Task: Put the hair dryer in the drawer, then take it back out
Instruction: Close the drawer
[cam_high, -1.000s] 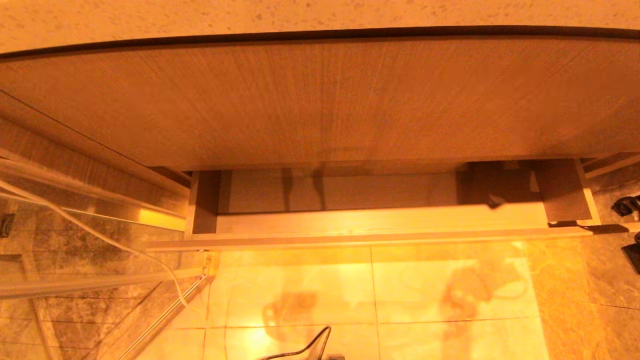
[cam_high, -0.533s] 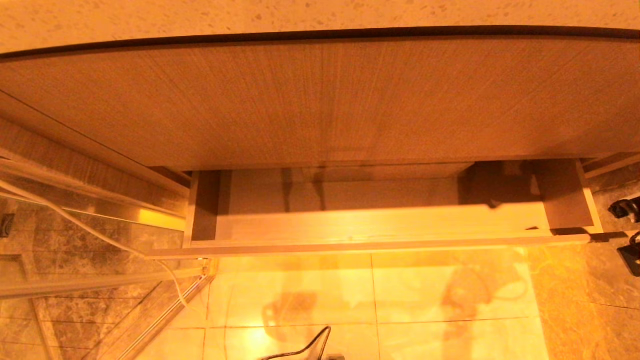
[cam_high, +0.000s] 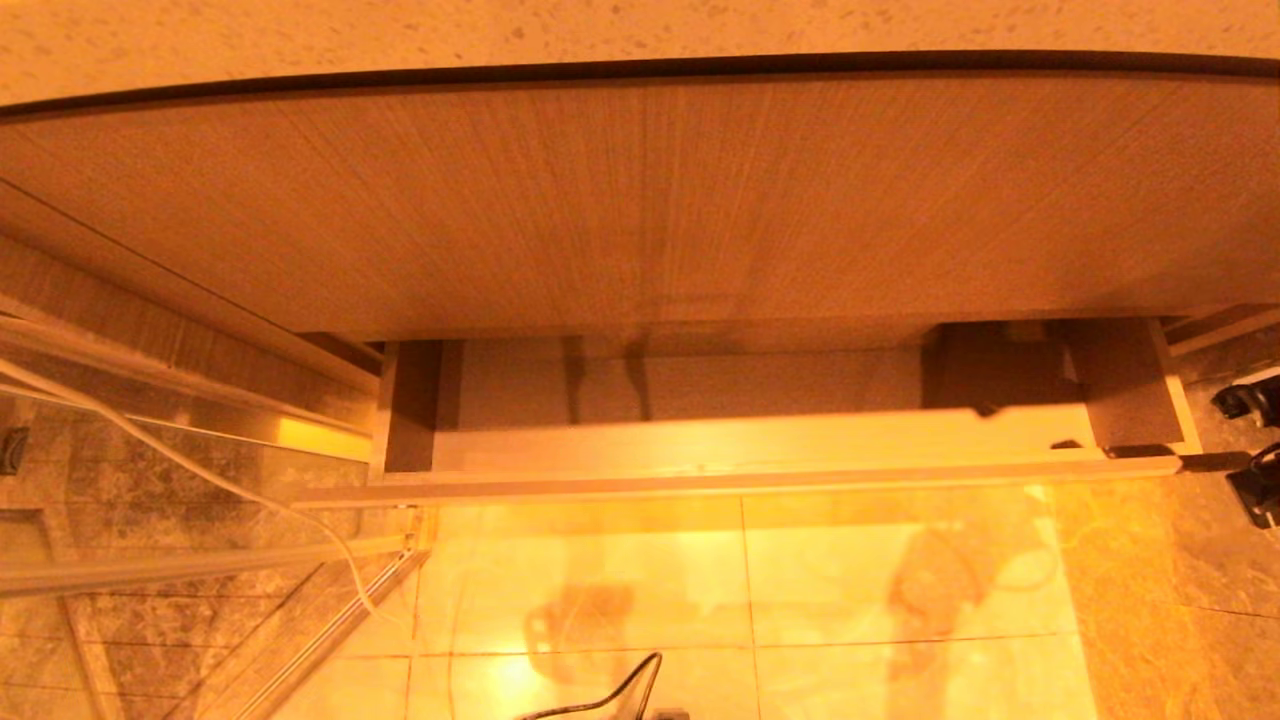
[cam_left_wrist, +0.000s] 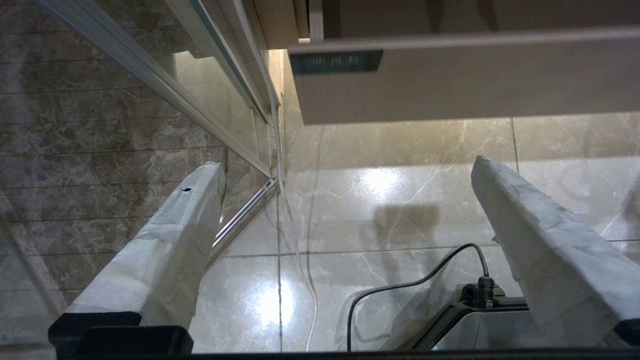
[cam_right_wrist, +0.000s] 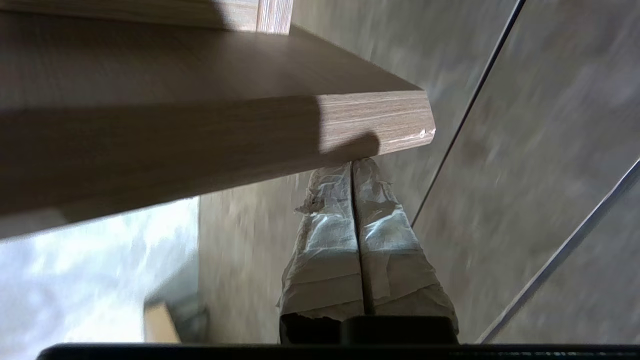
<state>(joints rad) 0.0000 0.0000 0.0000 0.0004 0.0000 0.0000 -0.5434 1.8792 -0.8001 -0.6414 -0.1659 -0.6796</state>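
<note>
The drawer (cam_high: 740, 478) stands partly pulled out under a large wood-grain front panel (cam_high: 640, 200); what I can see of its pale inside is bare, with a dark shadow at the back right. The hair dryer is out of view. My right gripper (cam_high: 1200, 462) is at the right end of the drawer front, shut with nothing in it. In the right wrist view its taped fingertips (cam_right_wrist: 352, 164) press against the corner of the drawer front (cam_right_wrist: 200, 135). My left gripper (cam_left_wrist: 346, 167) hangs open and empty over the floor, below the left end of the drawer front (cam_left_wrist: 450, 85).
A glass shower screen with a metal frame (cam_high: 150, 570) stands to the left, and a thin white cord (cam_high: 200, 470) runs down across it. The floor is glossy tile (cam_high: 750, 590). My own base, with a black cable (cam_left_wrist: 410, 285), sits low in front. A speckled countertop (cam_high: 640, 25) lies above.
The drawer front slid slightly out towards me, then back to about where it was. My right gripper stayed at its right end, shifting a little.
</note>
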